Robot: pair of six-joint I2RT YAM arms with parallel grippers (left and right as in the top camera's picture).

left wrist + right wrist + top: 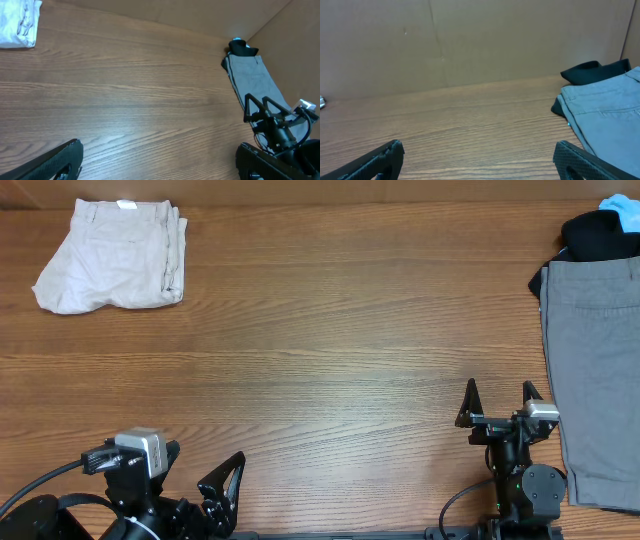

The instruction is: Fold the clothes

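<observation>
The pale beige shorts (112, 256) lie folded at the far left corner of the table, with a small white label at the waist. Their edge shows at the top left of the left wrist view (19, 24). My left gripper (222, 486) is open and empty at the near left edge, far from the shorts; its fingers show in its own view (159, 161). My right gripper (499, 402) is open and empty at the near right, also seen in its own view (479, 159).
Grey shorts (594, 370) lie flat along the right edge, right beside the right gripper, also in the right wrist view (607, 110). A black garment (598, 236) and a blue item (624, 212) lie at the far right corner. Brown walls stand behind the table.
</observation>
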